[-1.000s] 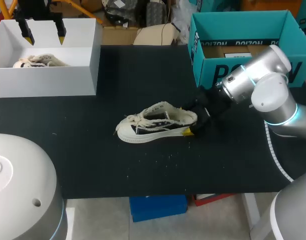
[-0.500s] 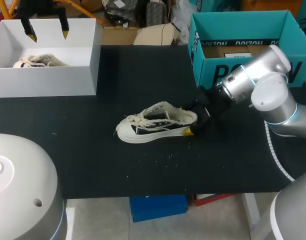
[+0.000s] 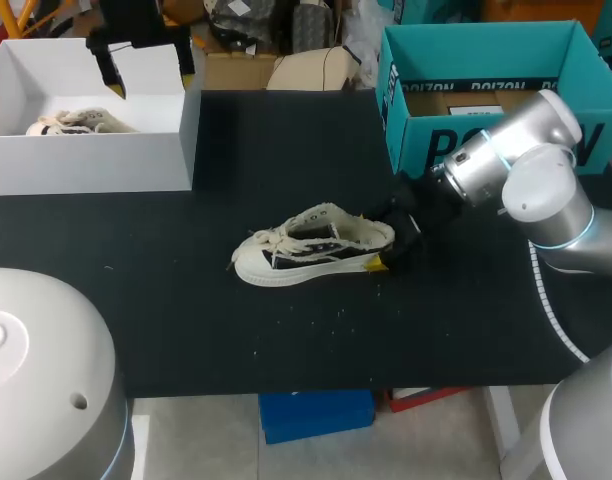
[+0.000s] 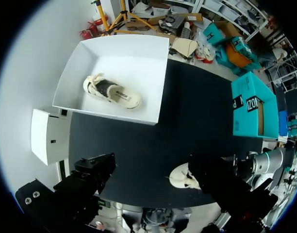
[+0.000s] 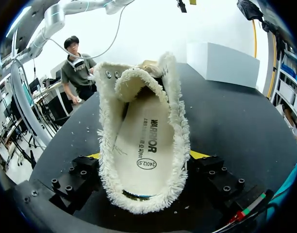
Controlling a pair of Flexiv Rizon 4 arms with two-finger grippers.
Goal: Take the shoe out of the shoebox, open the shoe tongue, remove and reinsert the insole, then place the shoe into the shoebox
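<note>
A cream canvas shoe with frayed edges lies on the black table, toe toward my left. My right gripper is at its heel, one yellow-tipped finger on each side, shut on the shoe. In the right wrist view the shoe fills the gap between the fingers, its insole showing. My left gripper hangs open high over the right end of the white shoebox. From the left wrist the shoebox lies far below with a second shoe inside, and the left gripper holds nothing.
A teal cardboard box stands at the table's far right corner, just behind my right arm. Between the white shoebox and the shoe on the table lies bare black tabletop.
My left gripper has moved to the right. The right gripper and the shoe have stayed in place.
</note>
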